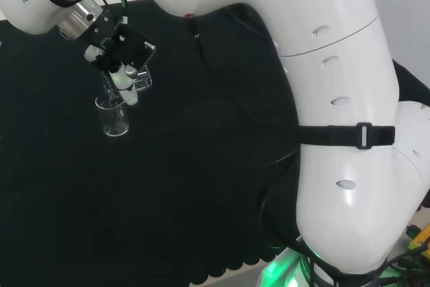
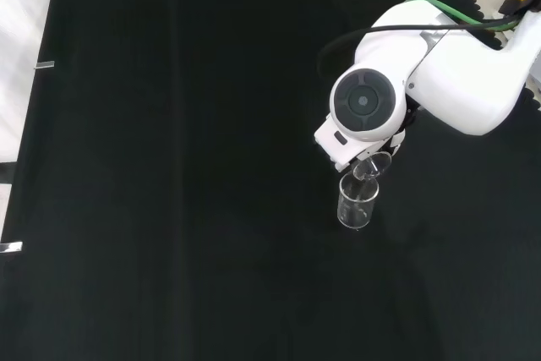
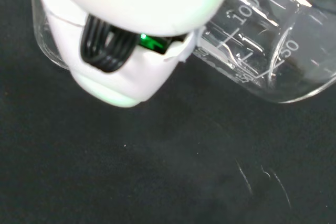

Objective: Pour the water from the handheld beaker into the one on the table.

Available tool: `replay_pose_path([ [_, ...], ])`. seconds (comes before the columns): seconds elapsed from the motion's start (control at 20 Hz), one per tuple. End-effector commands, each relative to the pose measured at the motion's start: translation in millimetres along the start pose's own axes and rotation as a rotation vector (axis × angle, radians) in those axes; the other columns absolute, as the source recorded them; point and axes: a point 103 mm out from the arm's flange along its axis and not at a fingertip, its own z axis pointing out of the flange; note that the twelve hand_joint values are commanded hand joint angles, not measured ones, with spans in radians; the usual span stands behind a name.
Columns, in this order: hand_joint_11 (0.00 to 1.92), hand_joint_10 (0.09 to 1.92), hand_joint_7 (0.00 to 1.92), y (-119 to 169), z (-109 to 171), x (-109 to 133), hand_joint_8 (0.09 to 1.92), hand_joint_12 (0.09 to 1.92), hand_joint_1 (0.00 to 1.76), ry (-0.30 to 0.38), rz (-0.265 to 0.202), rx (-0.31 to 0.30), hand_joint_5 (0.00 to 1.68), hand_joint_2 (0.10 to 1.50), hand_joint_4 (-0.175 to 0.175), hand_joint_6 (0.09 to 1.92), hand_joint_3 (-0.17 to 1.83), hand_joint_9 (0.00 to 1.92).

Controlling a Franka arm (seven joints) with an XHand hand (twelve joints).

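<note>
Head view: hand (image 1: 119, 52) sits at about ten o'clock in the frame, black and white, hanging from the arm's (image 1: 336, 99) wrist. Its fingers (image 1: 127, 89) are curled round a clear handheld beaker (image 1: 140, 80) — tipped over, mouth low. Directly below the hand stands a second clear beaker (image 1: 112, 115), upright on the black cloth of the desk (image 1: 201, 193). The two glasses overlap in this view; whether the rims touch I cannot tell.

Front view: standing beaker (image 2: 357, 203) is at roughly three o'clock from the frame's centre, upright. Just above it, at its twelve o'clock, the tilted beaker's round rim (image 2: 372, 166) pokes out from under the arm's white link with the round grey cap (image 2: 365, 103). The tilted rim lies over the standing beaker's mouth, very close.

Wrist view: handheld beaker (image 3: 262, 45) is large and lies nearly on its side, printed graduation marks showing on the clear wall. A rounded white fingertip (image 3: 118, 80) with black ribbing and a small green light crosses in front of it. Faint glints on the cloth (image 3: 157, 182) hint at more glass — too faint to make out. Water level in either beaker is not readable from any view.
</note>
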Motion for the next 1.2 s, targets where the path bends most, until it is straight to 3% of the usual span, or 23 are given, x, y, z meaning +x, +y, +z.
replay_pose_path([
  [0.05,1.03,0.30,1.43,-0.2,-1.2,1.0,0.30,0.86,1.42,-0.028,0.008,0.002,1.34,0.95,-0.175,0.35,-0.01,1.38],
  [1.2,1.04,0.31,1.44,2.2,-7.0,7.1,0.28,0.86,1.42,-0.086,0.014,0.044,1.34,0.95,-0.175,0.35,-0.02,1.38],
])
